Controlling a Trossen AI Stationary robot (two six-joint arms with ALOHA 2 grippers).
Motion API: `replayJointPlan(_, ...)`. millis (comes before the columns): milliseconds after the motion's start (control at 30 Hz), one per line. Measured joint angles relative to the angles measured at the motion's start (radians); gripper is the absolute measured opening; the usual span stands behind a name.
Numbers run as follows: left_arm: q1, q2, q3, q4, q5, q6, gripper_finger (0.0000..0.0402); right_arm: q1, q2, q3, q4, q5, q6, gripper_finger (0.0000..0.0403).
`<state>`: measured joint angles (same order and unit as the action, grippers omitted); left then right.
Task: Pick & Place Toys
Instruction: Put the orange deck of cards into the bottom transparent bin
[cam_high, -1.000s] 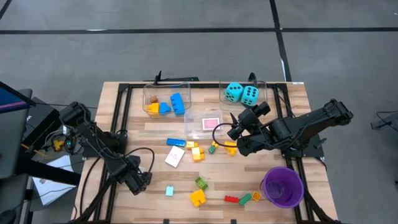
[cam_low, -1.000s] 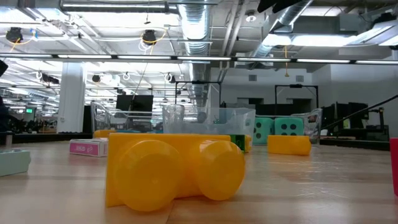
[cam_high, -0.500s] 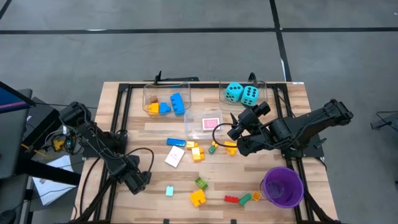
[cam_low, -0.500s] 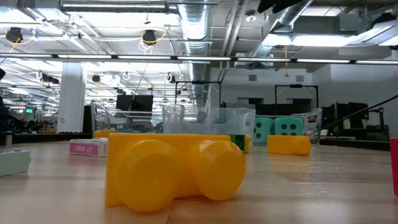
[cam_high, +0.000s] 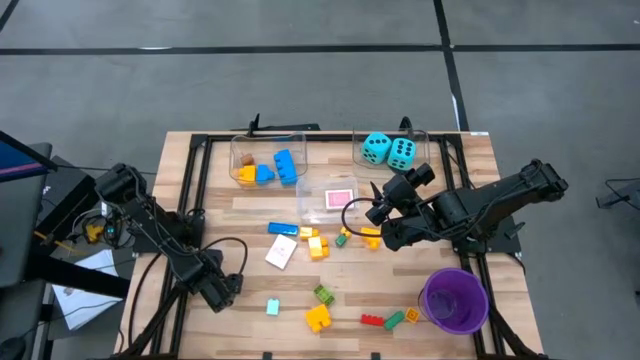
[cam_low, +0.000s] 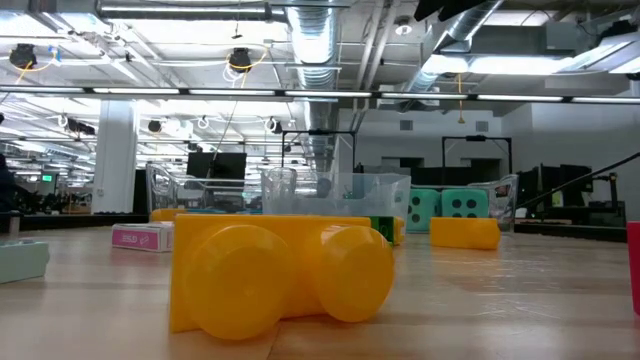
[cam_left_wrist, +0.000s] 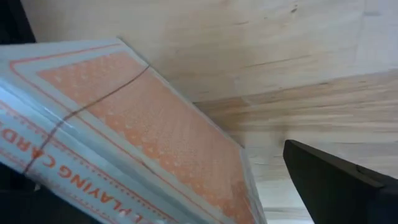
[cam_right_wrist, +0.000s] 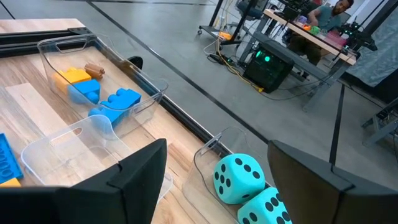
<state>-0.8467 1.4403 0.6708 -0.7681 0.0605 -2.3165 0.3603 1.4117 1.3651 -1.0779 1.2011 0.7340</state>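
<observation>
My left gripper (cam_high: 226, 290) points down at the table's near left. It hides what lies below it in the high view. In the left wrist view a red-and-white card pack (cam_left_wrist: 143, 137) lies tilted by its fingers. One dark finger (cam_left_wrist: 339, 186) stands apart from the pack's edge, and the pack covers the other. My right gripper (cam_high: 378, 207) hangs open above the table's middle right with nothing between its fingers (cam_right_wrist: 140, 180). Loose bricks (cam_high: 318, 318) and a white card pack (cam_high: 281, 252) lie on the table's middle. My left gripper: I cannot tell whether it touches the card pack. A strip of bare table shows between the pack's edge (cam_left_wrist: 245, 180) and the one finger in view. The pack itself hides the other finger.
Three clear bins stand at the back. The left one (cam_high: 268, 160) holds yellow and blue bricks, the middle one (cam_high: 335, 195) a red card pack, the right one (cam_high: 392, 150) two turquoise dice. A purple cup (cam_high: 453, 300) stands near right. A big yellow brick (cam_low: 280, 275) fills the low view.
</observation>
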Motion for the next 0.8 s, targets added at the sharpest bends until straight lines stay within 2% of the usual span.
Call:
replayJointPlan(133, -0.006, 0.000, 0.000, -0.006, 0.000, -0.009, 0.0331, 0.000, 0.000, 0.000, 0.000, -0.001, 0.000, 0.0272)
replayJointPlan(267, -0.017, 0.000, 0.000, -0.013, -0.004, -0.027, 0.0280, 0.000, 0.000, 0.000, 0.000, -0.007, 0.000, 0.0272)
replayJointPlan(700, -0.028, 0.000, 0.000, -0.011, -0.008, -0.009, 0.0065, 0.000, 0.000, 0.000, 0.000, -0.008, 0.000, 0.0272)
replayJointPlan(800, -0.033, 0.000, 0.001, -0.010, -0.009, 0.005, 0.0059, 0.000, 0.000, 0.000, 0.000, -0.011, 0.000, 0.0272)
